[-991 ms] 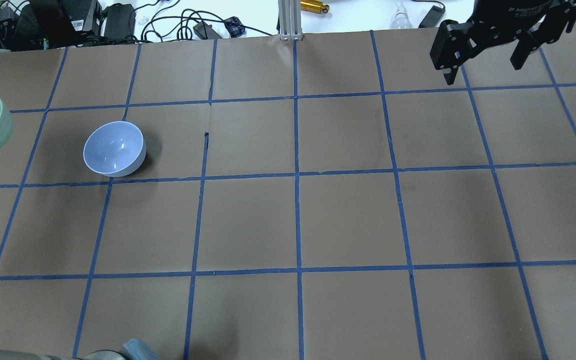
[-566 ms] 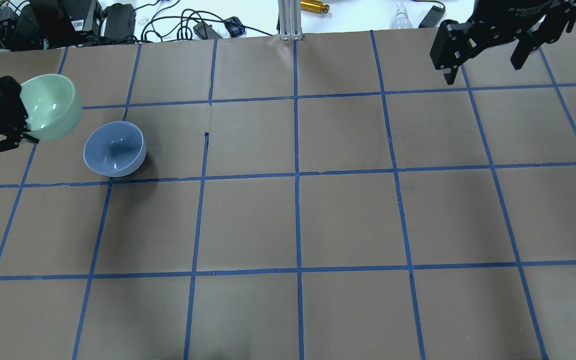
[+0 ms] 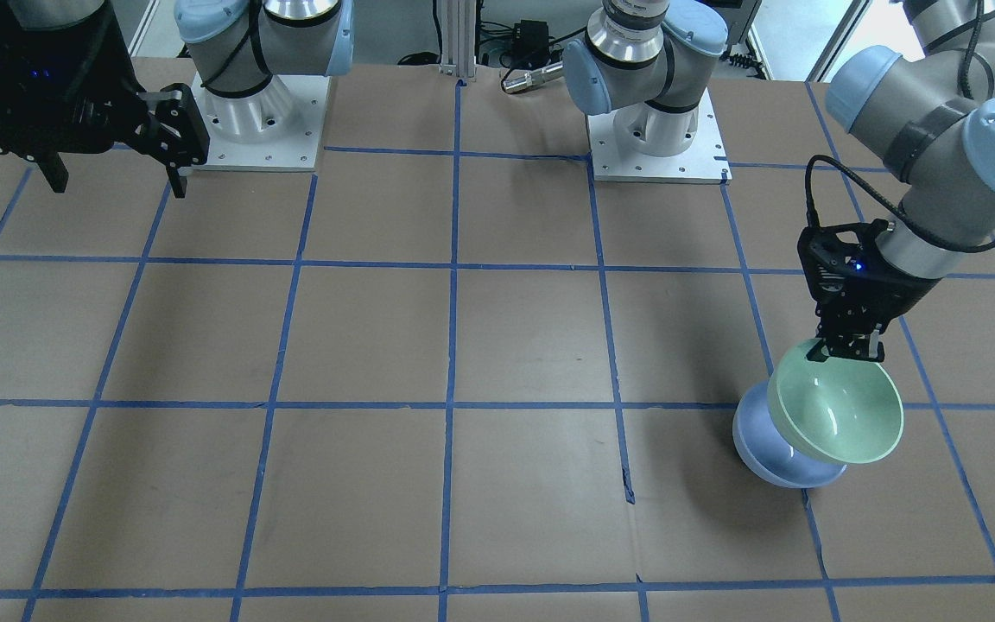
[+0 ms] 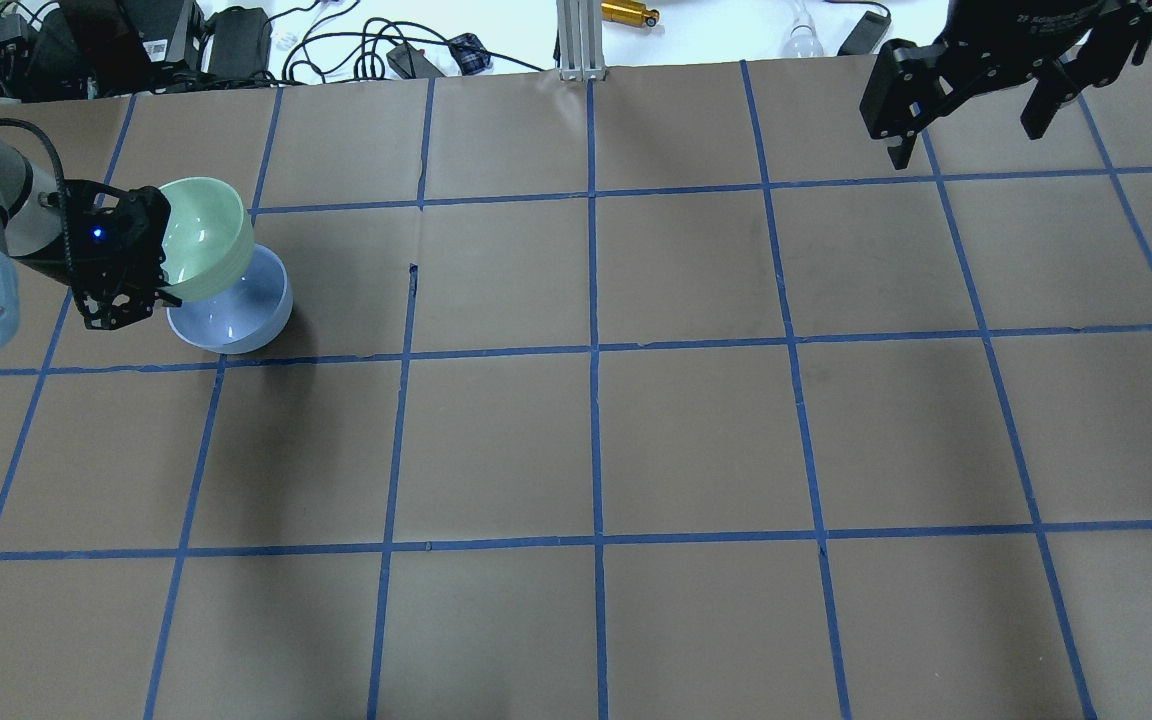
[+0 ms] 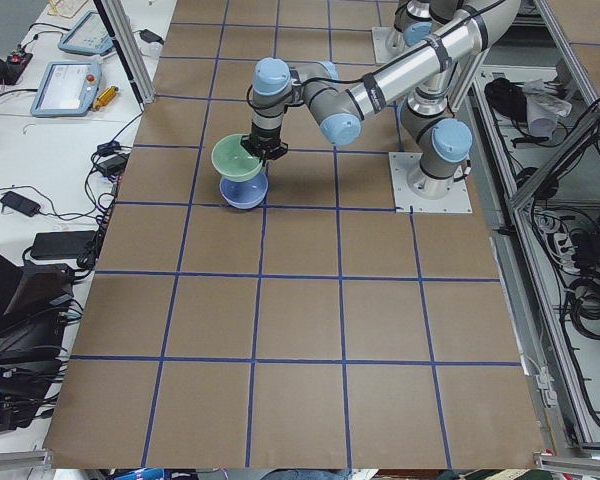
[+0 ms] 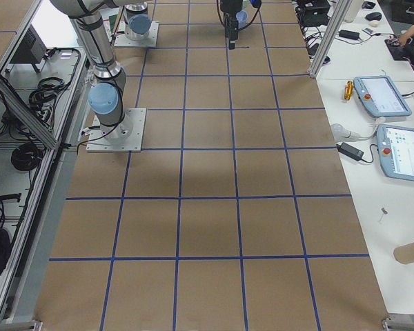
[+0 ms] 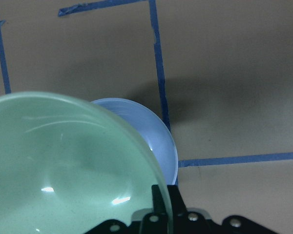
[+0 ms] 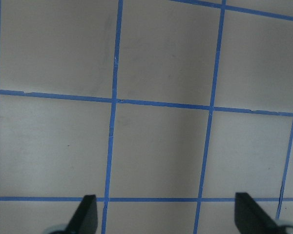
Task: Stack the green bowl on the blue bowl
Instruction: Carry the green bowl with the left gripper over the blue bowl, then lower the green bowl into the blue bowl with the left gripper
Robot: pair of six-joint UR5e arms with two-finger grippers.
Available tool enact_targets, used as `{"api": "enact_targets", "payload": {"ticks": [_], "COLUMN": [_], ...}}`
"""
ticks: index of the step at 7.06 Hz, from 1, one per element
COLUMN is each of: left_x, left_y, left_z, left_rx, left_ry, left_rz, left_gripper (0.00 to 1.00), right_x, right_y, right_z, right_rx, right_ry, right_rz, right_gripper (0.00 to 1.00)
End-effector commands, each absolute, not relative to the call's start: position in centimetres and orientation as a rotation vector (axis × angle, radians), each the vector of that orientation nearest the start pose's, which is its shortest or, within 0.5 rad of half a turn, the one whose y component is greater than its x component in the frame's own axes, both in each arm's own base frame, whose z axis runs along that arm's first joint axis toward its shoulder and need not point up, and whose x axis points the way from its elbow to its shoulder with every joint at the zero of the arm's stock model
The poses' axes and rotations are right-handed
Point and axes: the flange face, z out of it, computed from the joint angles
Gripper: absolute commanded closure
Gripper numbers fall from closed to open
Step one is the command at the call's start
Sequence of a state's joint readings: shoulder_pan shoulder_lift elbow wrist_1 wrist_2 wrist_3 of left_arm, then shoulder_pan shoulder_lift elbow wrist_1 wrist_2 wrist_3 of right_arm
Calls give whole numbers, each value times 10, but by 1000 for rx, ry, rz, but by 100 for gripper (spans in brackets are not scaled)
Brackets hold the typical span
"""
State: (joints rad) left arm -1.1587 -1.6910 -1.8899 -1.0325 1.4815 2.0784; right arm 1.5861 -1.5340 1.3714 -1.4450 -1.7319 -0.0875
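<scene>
The fingers (image 3: 858, 347) of my left gripper (image 3: 846, 354) are clamped on the green bowl (image 4: 206, 235) at its 9 o'clock rim, seen from overhead. I see it tilted, overlapping the blue bowl (image 4: 246, 315) toward 11 o'clock; whether they touch I cannot tell. My right gripper (image 4: 968, 135) hovers at the table's (image 4: 596, 440) 1 o'clock, fingers apart.

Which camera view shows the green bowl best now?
The exterior front-facing view: the tilted green bowl shows nearly its whole rim and inside, the left gripper pinching its edge, over the blue bowl. In overhead exterior the gripper covers part; left wrist-mounted crops it; exterior left shows it small; the others show nothing clear.
</scene>
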Motion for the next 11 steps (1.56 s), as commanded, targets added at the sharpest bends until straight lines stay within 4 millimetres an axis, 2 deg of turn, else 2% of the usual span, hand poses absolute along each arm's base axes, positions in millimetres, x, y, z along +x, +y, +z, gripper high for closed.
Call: {"api": "enact_targets", "payload": {"ticks": [1, 2, 6, 7, 8, 9, 11], "left_x": [80, 81, 84, 83, 83, 82, 75], "left_y": [-536, -537, -539, -539, -538, -537, -535], "left_z": [309, 297, 289, 289, 289, 292, 309], "left_rx": [-2368, -2352, -2353, -2347, -2285, -2255, -2234], "left_ry": [-2147, -2138, -2141, -2146, -2204, -2232, -2275], "left_rz": [177, 164, 131, 131, 133, 131, 158], "left_gripper": [100, 100, 100, 77, 22, 15, 15], "right_x": [125, 125, 125, 125, 125, 125, 125], "right_y": [-504, -504, -504, -504, -504, -504, -504], "right_z": [556, 556, 556, 556, 556, 556, 556], "right_rx": [-165, -165, -165, -165, -165, -165, -165], "right_ry": [3299, 3299, 3299, 3299, 3299, 3299, 3299], "right_rz": [-51, -51, -51, -51, -51, -51, -51], "right_gripper": [0, 0, 0, 0, 0, 0, 0]}}
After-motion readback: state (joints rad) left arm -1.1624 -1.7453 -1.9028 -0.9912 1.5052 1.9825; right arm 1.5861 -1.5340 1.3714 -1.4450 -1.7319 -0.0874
